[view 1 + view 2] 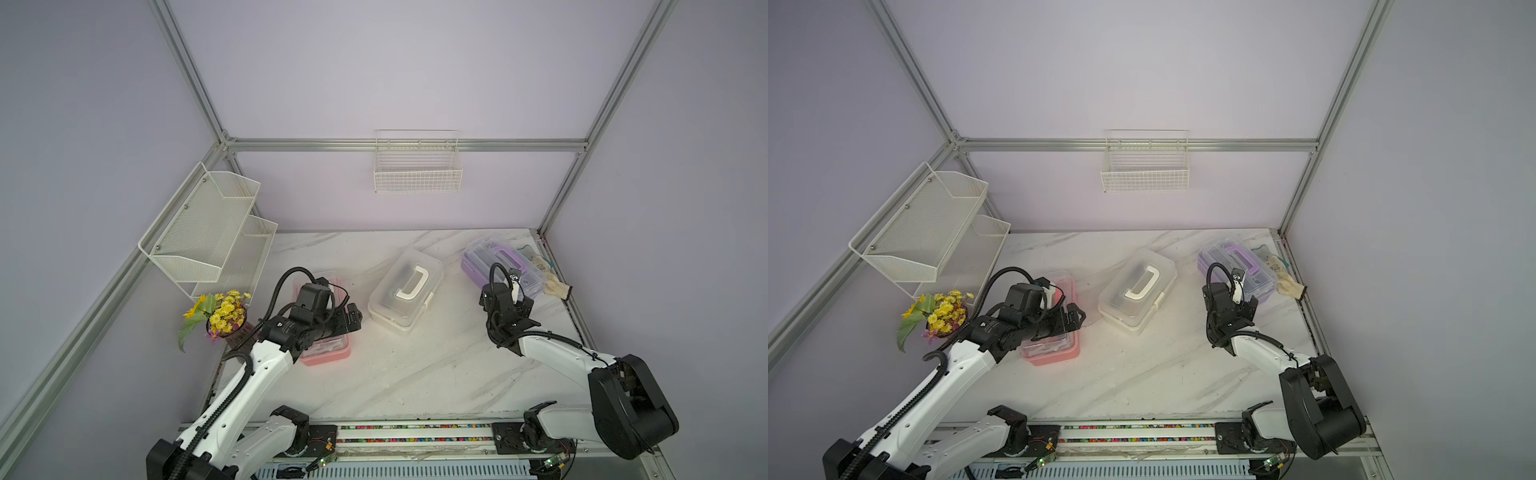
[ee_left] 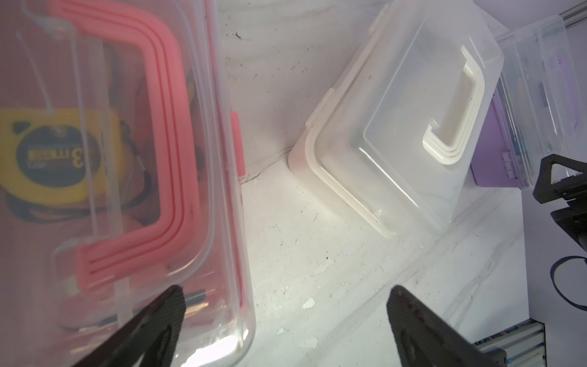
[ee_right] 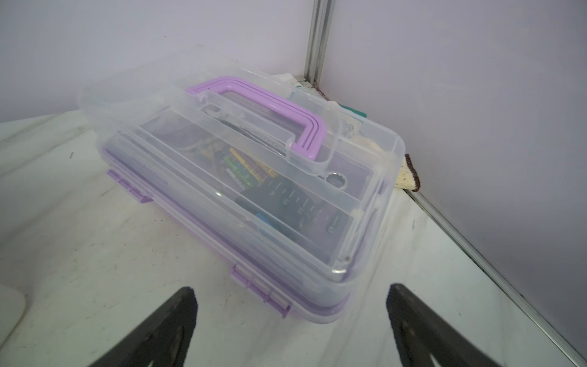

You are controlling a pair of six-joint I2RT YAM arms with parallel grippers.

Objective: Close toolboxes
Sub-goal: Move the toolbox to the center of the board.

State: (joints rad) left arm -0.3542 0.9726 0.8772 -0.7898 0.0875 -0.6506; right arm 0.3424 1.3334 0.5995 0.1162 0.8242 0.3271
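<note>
Three toolboxes stand on the marble table, each with its clear lid lying down on its base. The pink toolbox is at the left, the white toolbox in the middle, and the purple toolbox at the back right. My left gripper is open above the pink box's right edge, one finger over the lid and one over the table. My right gripper is open, just short of the purple box's near corner, holding nothing.
A pot of yellow flowers and a tiered mesh rack stand at the left. A wire basket hangs on the back wall. Cloth gloves lie behind the purple box by the corner post. A yellow tape measure lies inside the pink box.
</note>
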